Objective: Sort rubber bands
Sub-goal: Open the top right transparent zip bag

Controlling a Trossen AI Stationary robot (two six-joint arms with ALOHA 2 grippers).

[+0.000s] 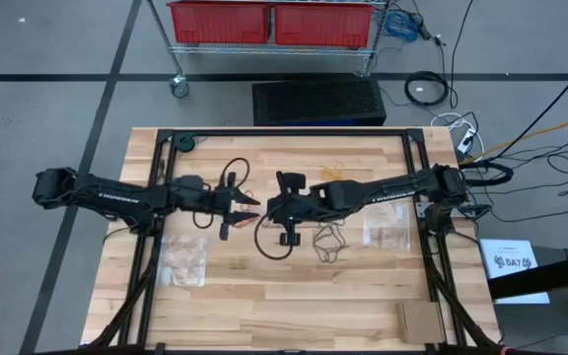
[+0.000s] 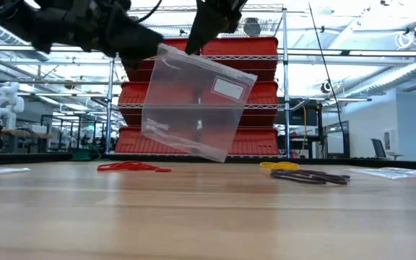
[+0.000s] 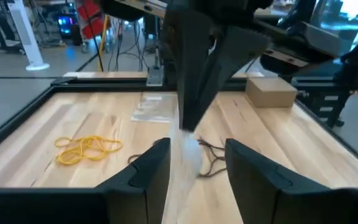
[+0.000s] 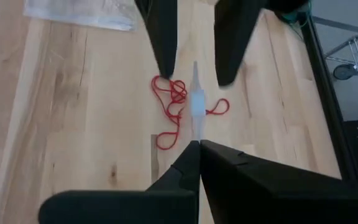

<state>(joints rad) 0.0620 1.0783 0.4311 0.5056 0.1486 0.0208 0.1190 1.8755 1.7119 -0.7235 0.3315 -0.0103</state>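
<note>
Wooden bench (image 1: 294,286) under your arms: right claw (image 4: 196,144) pinches a clear bag (image 2: 193,101) aloft, left claw (image 3: 194,165) gapes wide around it, red rubber bands (image 4: 176,106) below.

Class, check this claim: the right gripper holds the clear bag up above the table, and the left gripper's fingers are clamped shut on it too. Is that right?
Not quite. The right gripper does hold the clear bag above the table, but the left gripper's fingers stand open on either side of the bag, as the left wrist view shows.
</note>
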